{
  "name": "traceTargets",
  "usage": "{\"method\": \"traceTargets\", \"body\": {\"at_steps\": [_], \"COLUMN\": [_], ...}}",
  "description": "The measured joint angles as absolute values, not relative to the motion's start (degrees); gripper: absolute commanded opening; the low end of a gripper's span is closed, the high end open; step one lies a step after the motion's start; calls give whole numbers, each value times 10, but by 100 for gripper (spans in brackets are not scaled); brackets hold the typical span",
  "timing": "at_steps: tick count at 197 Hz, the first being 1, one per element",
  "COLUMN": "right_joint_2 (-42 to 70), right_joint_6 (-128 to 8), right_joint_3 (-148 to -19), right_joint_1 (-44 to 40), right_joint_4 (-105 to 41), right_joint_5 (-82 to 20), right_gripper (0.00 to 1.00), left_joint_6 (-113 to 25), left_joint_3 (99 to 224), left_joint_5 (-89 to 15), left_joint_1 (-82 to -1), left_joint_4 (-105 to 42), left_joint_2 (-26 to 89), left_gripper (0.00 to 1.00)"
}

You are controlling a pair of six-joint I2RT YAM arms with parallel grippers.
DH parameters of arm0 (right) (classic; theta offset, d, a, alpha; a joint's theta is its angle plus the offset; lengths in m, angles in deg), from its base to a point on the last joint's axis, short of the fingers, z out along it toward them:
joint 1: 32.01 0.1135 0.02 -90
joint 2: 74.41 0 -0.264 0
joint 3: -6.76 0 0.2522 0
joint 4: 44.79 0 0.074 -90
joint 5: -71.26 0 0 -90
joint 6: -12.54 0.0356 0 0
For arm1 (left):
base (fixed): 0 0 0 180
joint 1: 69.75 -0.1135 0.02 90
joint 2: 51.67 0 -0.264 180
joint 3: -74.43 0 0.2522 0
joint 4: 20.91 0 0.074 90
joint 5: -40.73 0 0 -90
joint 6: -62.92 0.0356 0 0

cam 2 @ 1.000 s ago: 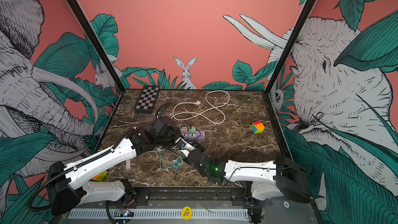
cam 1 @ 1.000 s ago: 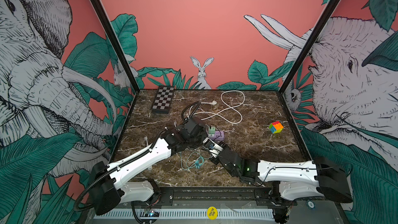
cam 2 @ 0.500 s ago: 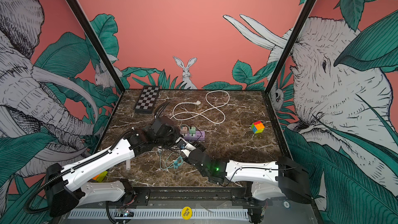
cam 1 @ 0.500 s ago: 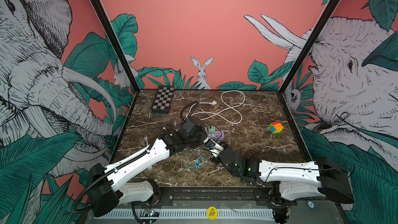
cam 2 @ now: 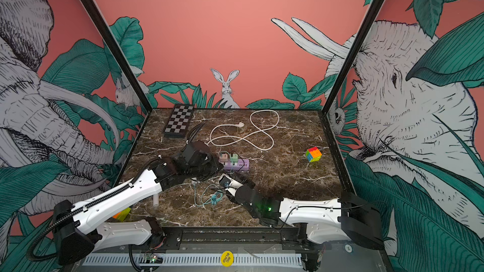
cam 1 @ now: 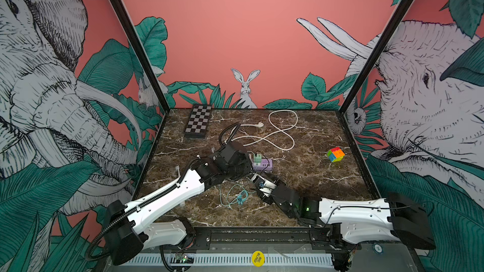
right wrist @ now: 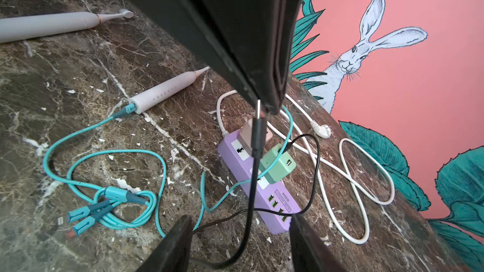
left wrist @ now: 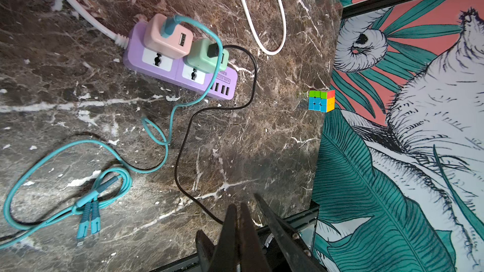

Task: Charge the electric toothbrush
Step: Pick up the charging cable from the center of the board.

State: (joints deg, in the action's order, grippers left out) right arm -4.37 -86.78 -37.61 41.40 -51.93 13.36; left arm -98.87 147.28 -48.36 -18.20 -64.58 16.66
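Your left gripper (left wrist: 238,206) is squeezed tight on the plug of the black cable (right wrist: 256,137). Your right gripper (right wrist: 241,217) has its fingers wide apart and holds nothing; the cable hangs between them. The grey toothbrush (right wrist: 47,26) and the pink toothbrush (right wrist: 165,92) lie flat at about 8 o'clock from the purple power strip (cam 2: 239,164). A teal cable (right wrist: 123,112) is plugged into the pink one.
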Motion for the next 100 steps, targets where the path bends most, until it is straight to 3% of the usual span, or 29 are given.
{"method": "traceTargets", "body": {"at_steps": [51,100], "right_joint_2": [-26,-7], "right_joint_6": [-918,-960], "right_joint_3": [-377,-377], "right_joint_1": [414,414], "right_joint_4": [-565,-601], "right_joint_5": [139,147], "right_gripper": [59,49], "left_joint_6": [-989,-991], "left_joint_3": [1473,1473], "left_joint_5": [-481,-480], "left_joint_1": [-182,-182], "left_joint_4": [-646,-645], "left_joint_2": [167,167], "left_gripper": [0,0]}}
